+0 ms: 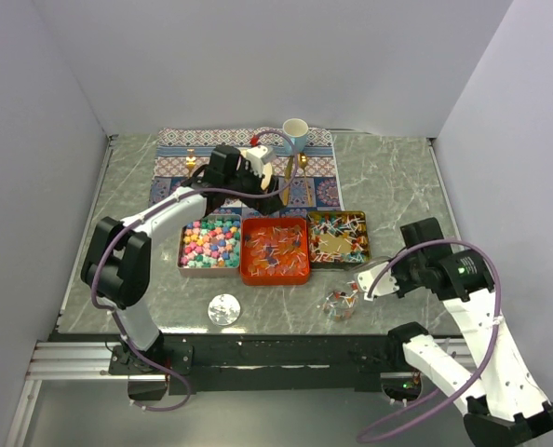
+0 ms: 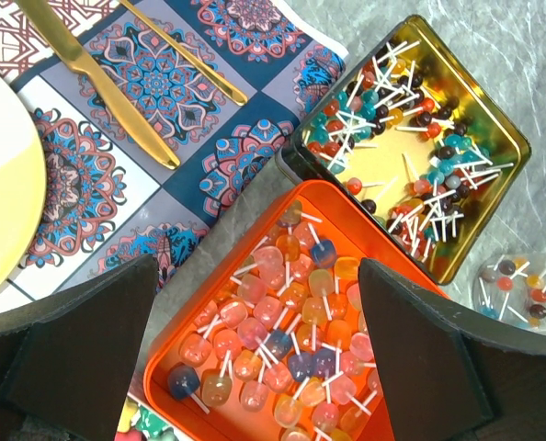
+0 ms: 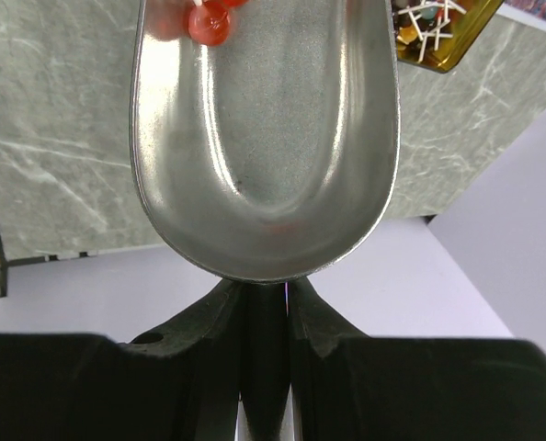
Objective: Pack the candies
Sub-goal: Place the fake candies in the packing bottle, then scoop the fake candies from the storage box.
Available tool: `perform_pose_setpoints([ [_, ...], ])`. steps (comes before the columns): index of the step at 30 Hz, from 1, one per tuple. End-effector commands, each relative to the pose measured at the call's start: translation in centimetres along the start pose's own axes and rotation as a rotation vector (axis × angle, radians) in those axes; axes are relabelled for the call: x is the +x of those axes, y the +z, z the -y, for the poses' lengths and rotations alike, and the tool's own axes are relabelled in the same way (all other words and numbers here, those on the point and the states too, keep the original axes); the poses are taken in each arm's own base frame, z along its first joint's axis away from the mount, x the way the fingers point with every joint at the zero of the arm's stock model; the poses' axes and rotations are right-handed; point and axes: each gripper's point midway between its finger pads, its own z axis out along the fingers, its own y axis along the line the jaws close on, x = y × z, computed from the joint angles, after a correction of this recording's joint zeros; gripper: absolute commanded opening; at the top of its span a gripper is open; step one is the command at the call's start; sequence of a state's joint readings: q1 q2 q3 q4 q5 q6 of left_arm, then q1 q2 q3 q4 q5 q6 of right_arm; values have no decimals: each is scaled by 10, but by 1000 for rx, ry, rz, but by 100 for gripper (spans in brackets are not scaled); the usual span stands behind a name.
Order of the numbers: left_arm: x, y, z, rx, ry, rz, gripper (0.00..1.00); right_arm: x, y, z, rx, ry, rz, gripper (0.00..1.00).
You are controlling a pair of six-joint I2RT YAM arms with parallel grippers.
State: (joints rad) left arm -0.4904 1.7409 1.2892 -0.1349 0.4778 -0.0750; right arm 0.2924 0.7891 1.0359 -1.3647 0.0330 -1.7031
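Note:
Three open tins stand side by side, all holding candies: pastel lumps (image 1: 209, 242), stick candies in the orange tin (image 1: 275, 250), and dark multicoloured ones in the gold tin (image 1: 338, 237). My left gripper (image 1: 263, 172) hangs open above the mat's near edge; in its wrist view the orange tin's candies (image 2: 282, 312) lie between the wide-apart fingers (image 2: 411, 349). My right gripper (image 3: 266, 303) is shut on the handle of a metal scoop (image 3: 264, 138), with red candies (image 3: 209, 23) at its far tip. The scoop (image 1: 373, 277) hovers over a small clear bag (image 1: 342, 300) of candies.
Behind the tins, a patterned mat (image 1: 179, 168) carries a yellow plate (image 2: 6, 175), gold cutlery (image 2: 98, 83) and a blue-and-white cup (image 1: 295, 135). A round silver lid (image 1: 223, 308) lies near the front edge. The clear bag (image 2: 521, 285) sits beside the gold tin (image 2: 521, 147).

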Motion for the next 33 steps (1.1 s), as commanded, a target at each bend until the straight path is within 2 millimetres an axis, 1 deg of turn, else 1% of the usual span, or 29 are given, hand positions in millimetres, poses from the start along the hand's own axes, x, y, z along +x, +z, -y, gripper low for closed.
perform_pose_setpoints([
  [1, -27, 2, 6, 27, 21, 68, 97, 11, -16, 3, -20, -81, -81, 0],
  [6, -27, 0, 5, 19, 27, 68, 97, 11, -16, 16, -6, -88, -109, 0],
  [7, -26, 0, 5, 17, 27, 68, 97, 8, -15, 20, 5, -103, -109, 0],
  [12, -25, -2, 5, 14, 30, 69, 97, 6, -11, 31, 7, -115, -143, 0],
  [14, -24, -2, 5, 12, 33, 69, 97, 1, -9, 37, 15, -115, -148, 0],
  [18, -26, -3, 4, 5, 34, 72, 97, -1, -10, 44, 23, -113, -173, 0],
  [20, -29, -5, 3, -7, 35, 78, 97, 0, -13, 50, 39, -106, -193, 0],
  [21, -31, -6, 2, -18, 31, 79, 97, 1, -18, 55, 54, -99, -193, 0],
  [22, -36, -10, 2, -28, 34, 83, 97, 1, -22, 58, 58, -87, -195, 0],
  [23, -39, -14, -4, -46, 35, 87, 97, -1, -21, 61, 49, -50, -187, 0],
  [24, -42, -20, -7, -60, 32, 91, 97, 1, -34, 73, 90, 3, -174, 0],
  [25, -44, -30, -10, -77, 20, 87, 97, 1, -38, 80, 103, 45, -163, 0],
  [26, -46, -43, -27, -110, -16, 100, 97, -4, -34, 88, 91, 109, -139, 0],
  [27, -46, -52, -35, -126, -41, 108, 97, -5, -45, 104, 142, 156, -118, 0],
  [28, -42, -67, -39, -139, -65, 119, 97, -7, -46, 114, 157, 197, -97, 0],
  [29, -40, -84, -57, -176, -108, 139, 98, -12, -39, 128, 162, 245, -78, 0],
  [30, -34, -97, -56, -178, -122, 144, 98, -17, -43, 142, 195, 266, -45, 0],
  [31, -29, -105, -59, -185, -123, 144, 99, -21, -40, 156, 224, 287, -27, 0],
  [32, -23, -115, -64, -199, -120, 141, 92, -26, -28, 166, 210, 284, -21, 0],
  [33, -4, -116, -58, -172, -105, 111, 86, -31, -23, 174, 215, 284, -7, 0],
])
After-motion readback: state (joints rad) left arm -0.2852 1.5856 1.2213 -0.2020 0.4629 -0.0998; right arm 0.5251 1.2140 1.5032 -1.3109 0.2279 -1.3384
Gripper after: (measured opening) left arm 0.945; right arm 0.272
